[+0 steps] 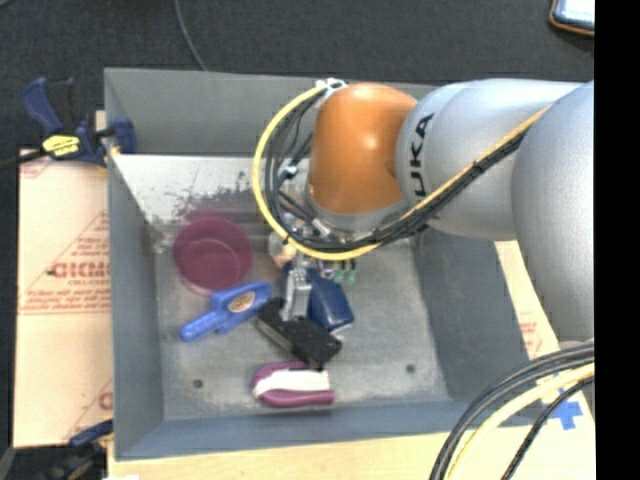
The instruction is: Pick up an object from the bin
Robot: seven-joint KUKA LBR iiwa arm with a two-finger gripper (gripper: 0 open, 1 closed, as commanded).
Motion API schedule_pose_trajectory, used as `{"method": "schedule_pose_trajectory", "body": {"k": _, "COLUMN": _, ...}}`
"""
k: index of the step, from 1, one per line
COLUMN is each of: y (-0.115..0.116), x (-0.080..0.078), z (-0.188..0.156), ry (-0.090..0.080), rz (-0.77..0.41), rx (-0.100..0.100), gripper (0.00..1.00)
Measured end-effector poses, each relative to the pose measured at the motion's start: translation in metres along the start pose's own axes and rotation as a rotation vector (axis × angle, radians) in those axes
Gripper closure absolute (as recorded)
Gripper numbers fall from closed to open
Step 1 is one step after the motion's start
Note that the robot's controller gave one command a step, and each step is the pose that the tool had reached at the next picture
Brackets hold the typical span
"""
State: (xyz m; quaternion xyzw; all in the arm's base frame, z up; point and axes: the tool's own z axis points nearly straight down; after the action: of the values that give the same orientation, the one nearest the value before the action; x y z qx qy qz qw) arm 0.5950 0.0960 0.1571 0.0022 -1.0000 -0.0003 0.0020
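Observation:
My gripper [297, 302] reaches down from under the arm's wrist into the middle of the bin. Its tip is just above a black block-shaped thing [303, 338] that lies slanted on the floor. A dark blue object [332, 306] sits right beside the gripper on its right, touching or nearly touching it. A blue spring clamp with an orange spot [224, 311] lies to the gripper's left, pointing toward the bin's left wall.
A round magenta cup [213, 253] stands at the back left of the bin. A purple and white oblong thing [292, 385] lies near the front wall. The arm's bulk covers the bin's back right part.

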Motion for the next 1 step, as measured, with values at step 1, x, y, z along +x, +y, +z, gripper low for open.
{"method": "schedule_pose_trajectory", "body": {"k": 1, "y": -0.0005, "x": -0.0016, "z": -0.0049, "ry": -0.008, "rz": 0.004, "rx": -0.001, "gripper": 0.00}}
